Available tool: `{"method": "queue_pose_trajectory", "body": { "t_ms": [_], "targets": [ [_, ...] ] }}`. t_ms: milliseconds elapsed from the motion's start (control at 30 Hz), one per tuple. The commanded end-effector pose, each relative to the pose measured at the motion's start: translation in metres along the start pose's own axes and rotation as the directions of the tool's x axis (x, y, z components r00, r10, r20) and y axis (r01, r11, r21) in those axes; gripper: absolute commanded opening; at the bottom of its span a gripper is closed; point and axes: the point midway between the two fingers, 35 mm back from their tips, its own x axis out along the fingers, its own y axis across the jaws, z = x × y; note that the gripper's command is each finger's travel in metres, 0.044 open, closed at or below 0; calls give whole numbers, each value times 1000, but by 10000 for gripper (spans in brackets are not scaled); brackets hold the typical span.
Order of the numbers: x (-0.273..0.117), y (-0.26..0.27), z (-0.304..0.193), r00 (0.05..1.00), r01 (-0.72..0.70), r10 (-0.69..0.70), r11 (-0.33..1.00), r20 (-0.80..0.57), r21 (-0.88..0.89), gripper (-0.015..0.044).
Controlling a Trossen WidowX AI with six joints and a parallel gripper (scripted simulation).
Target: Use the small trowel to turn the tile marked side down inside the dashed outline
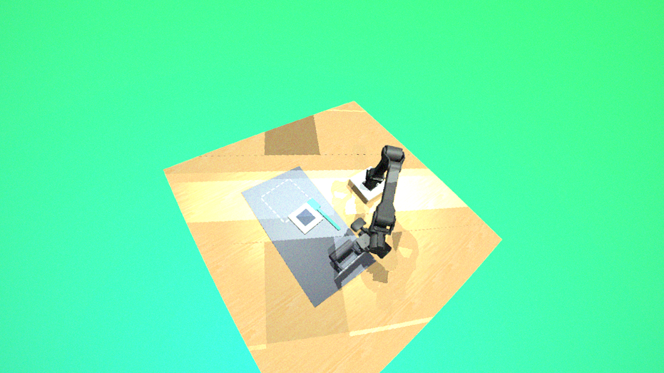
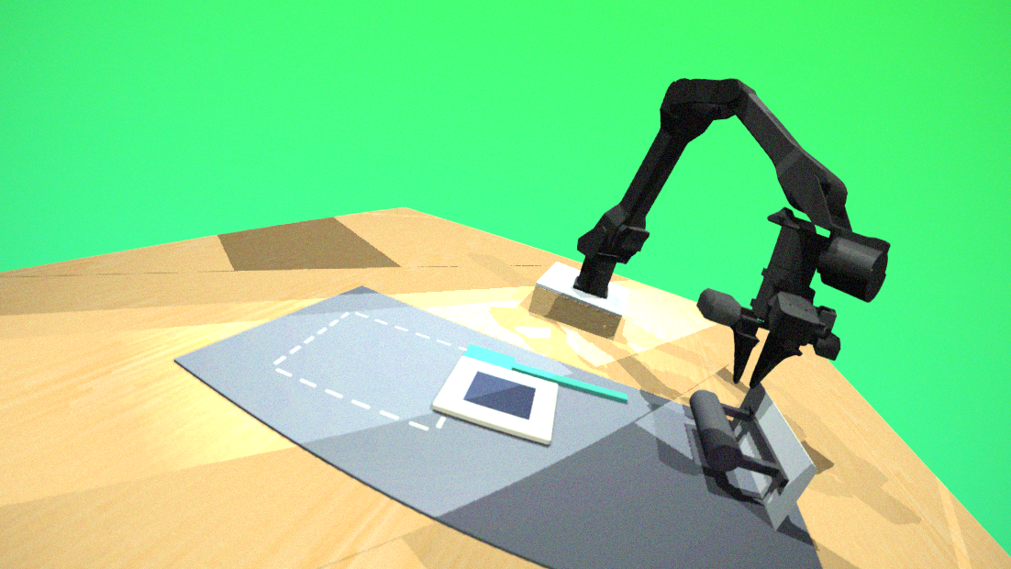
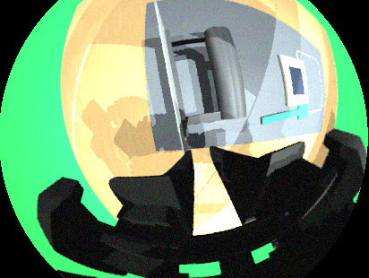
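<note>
The white tile [image 1: 305, 217] [image 2: 499, 395] [image 3: 296, 81] lies flat on the mat [image 1: 310, 260] [image 2: 367, 452], dark marked square up. It overlaps the near-right side of the dashed outline [image 2: 283, 368]; most of it is outside. A flat teal tool [image 1: 328, 218] [image 2: 572, 383] [image 3: 282, 116], with a small blade and thin handle, lies along the tile's edge. A grey trowel-like tool [image 2: 715, 431] [image 3: 226, 72], a plate on edge joined by bars to a cylindrical handle, rests at the mat's right end. My gripper [image 2: 746, 385] [image 3: 200, 151] is narrowly open and empty, above this tool's far end.
The arm's white-topped base block [image 1: 365, 193] [image 2: 576, 311] stands on the wooden table [image 1: 238, 263] [image 2: 84, 424] behind the mat. The grey tool's plate stands up at the mat's right edge. Hard shadows cross the mat and table.
</note>
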Motion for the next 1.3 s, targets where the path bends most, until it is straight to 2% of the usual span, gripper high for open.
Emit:
{"method": "queue_pose_trajectory", "body": {
  "t_ms": [0, 733, 1067, 1267],
  "targets": [
    [3, 9, -1, 1000, 3, -3, 1000, -8, 1, 100],
    [2, 61, -1, 1000, -2, 2, 1000, -8, 1, 100],
    [0, 54, 0, 1000, -7, 7, 1000, -1, -1, 100],
    [-8, 18, 2, 1000, -1, 1, 1000, -4, -1, 100]
  ]
}}
